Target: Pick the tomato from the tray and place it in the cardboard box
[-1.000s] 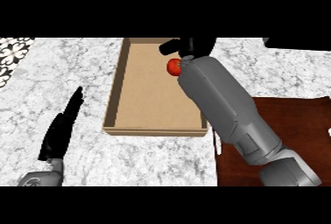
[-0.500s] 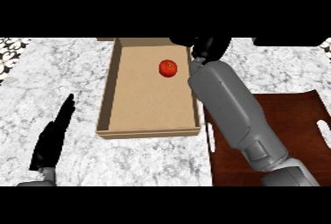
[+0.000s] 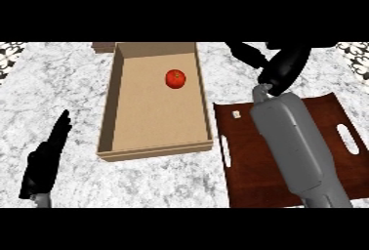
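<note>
A red tomato (image 3: 175, 78) lies on the floor of the open cardboard box (image 3: 127, 132), in its far half. My right hand (image 3: 283, 68) is up to the right of the box, beyond the dark brown tray (image 3: 263, 178), with its fingers spread and nothing in it; its grey forearm crosses the tray. My left hand (image 3: 47, 161) rests open at the lower left, fingers pointing up, left of the box.
The box and tray sit side by side on a white marbled counter (image 3: 51, 93). The tray has cut-out handles at its left and right sides and a small pale fleck (image 3: 235, 114) near its far left corner.
The tomato left my right hand and now lies in the box. My right hand has pulled away to the right, off the box's rim, and the view has shifted.
</note>
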Robot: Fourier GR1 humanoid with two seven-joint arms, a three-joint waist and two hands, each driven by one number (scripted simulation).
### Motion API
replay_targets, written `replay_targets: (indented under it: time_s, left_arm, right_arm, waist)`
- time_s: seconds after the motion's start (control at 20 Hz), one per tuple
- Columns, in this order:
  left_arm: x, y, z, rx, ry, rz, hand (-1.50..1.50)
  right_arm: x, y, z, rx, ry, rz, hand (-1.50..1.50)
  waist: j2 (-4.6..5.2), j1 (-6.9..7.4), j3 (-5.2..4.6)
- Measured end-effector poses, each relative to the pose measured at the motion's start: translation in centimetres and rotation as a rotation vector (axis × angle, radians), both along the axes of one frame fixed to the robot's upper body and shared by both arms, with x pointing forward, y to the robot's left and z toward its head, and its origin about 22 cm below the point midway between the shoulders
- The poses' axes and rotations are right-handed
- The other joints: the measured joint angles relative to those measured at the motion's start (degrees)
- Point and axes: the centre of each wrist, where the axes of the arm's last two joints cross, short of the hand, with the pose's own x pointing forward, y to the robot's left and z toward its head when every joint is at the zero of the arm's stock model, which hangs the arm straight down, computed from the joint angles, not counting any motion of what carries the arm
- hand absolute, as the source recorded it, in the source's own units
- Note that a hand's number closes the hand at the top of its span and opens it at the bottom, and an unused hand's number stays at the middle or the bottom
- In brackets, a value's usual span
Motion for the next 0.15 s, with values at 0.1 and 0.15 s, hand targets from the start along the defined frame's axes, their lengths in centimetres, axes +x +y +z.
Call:
replay_targets:
  time_s: [0.1, 0.15]
  left_arm:
    - [-0.3, 0.2, -0.3, -0.002, 0.002, 0.005, 0.00]
    - [-0.5, 0.1, -0.5, -0.001, 0.002, 0.004, 0.00]
  right_arm:
    - [-2.0, -1.6, -0.8, 0.000, -0.012, -0.007, -1.50]
    - [-3.0, -2.7, -0.8, 0.004, -0.019, -0.009, -1.50]
  waist:
    - [-0.02, -0.31, -0.01]
    - [0.04, -0.25, 0.00]
